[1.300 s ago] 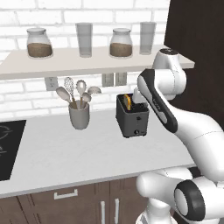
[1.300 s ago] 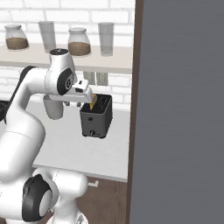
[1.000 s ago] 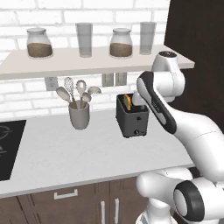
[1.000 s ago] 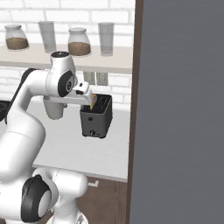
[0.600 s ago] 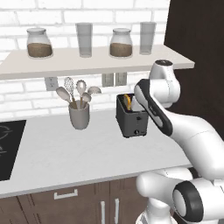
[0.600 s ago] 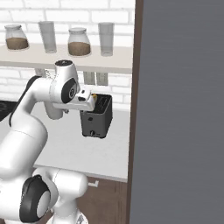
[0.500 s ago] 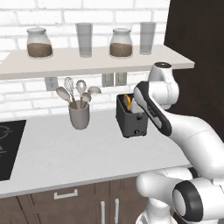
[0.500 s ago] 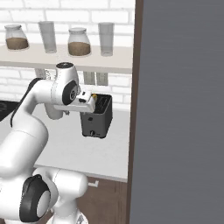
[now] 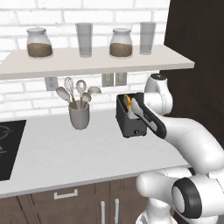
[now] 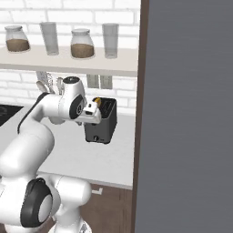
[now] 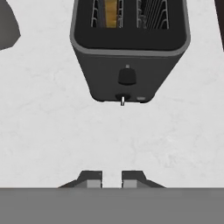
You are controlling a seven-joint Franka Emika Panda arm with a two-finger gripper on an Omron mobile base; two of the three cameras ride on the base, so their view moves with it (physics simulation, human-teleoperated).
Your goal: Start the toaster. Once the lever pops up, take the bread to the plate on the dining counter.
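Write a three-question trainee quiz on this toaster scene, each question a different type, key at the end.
1. True or false: the bread lies flat on the worktop.
2. The toaster has how many slots? A) one B) two C) four
3. Fill in: in the left base view, the utensil cup stands to the ____ of the toaster.

Key:
1. False; it sits in a toaster slot.
2. B.
3. Left.

White worktop: bears dark grey toaster, grey utensil cup beside it, black cooktop at left end; shelf above: two jars, two glasses.
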